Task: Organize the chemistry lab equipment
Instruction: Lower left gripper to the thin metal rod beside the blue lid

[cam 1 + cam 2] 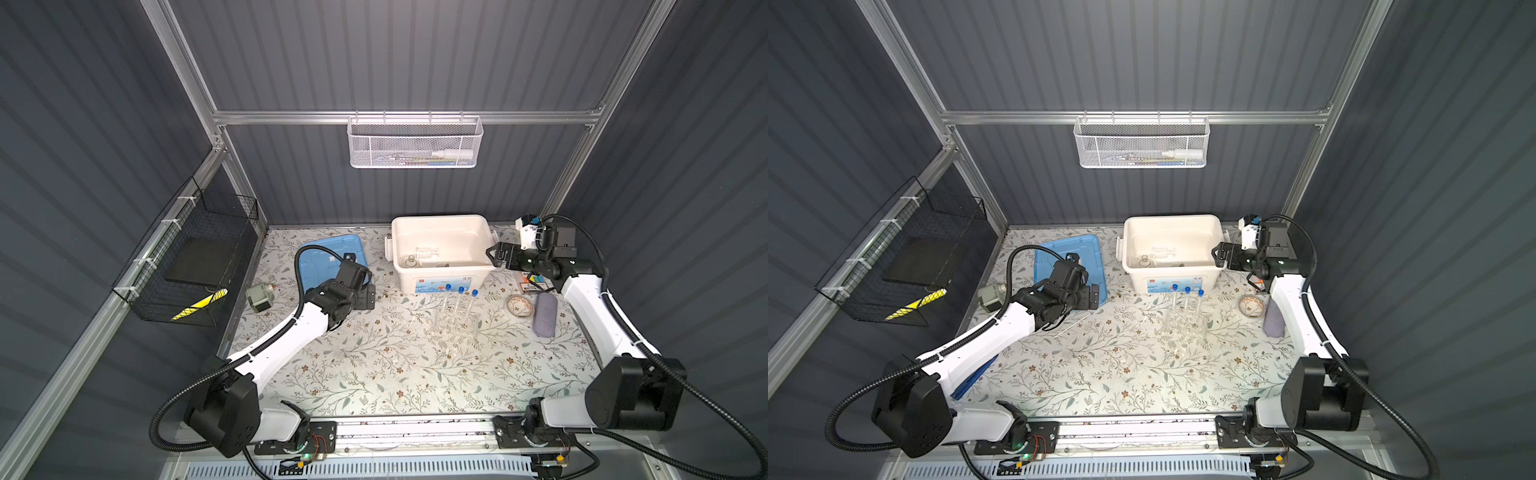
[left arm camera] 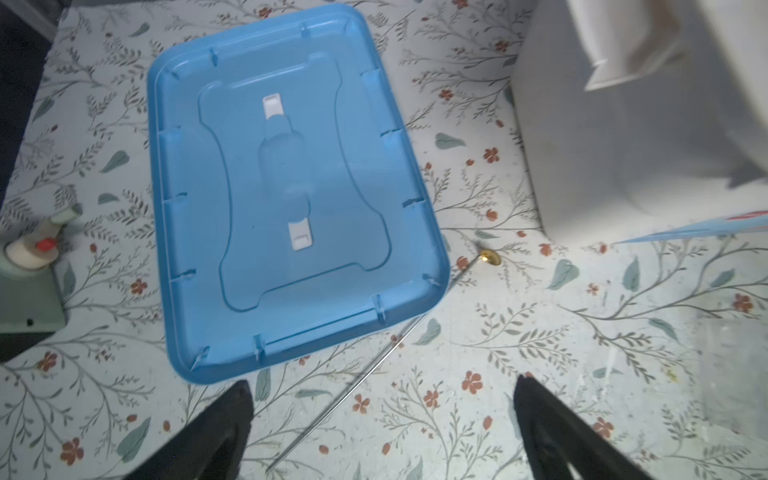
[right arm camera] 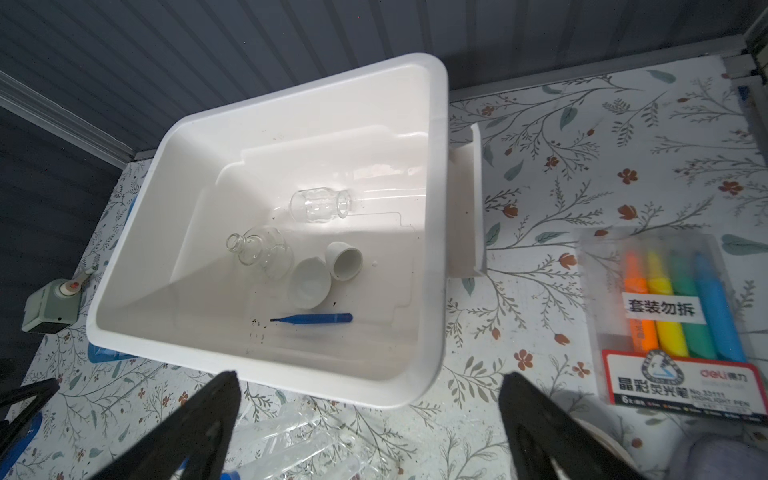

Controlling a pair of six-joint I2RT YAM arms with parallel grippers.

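Packing is judged part done: the thin metal rod [image 2: 374,365], left of the white plastic bin [image 2: 582,145], is framed by the left gripper [image 2: 384,380], jaws spread, so a low pinch is called for.

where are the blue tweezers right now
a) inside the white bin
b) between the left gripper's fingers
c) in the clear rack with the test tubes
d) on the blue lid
a: the right wrist view shows the blue tweezers lying flat on the floor of the white bin, just beside the small white dishes.
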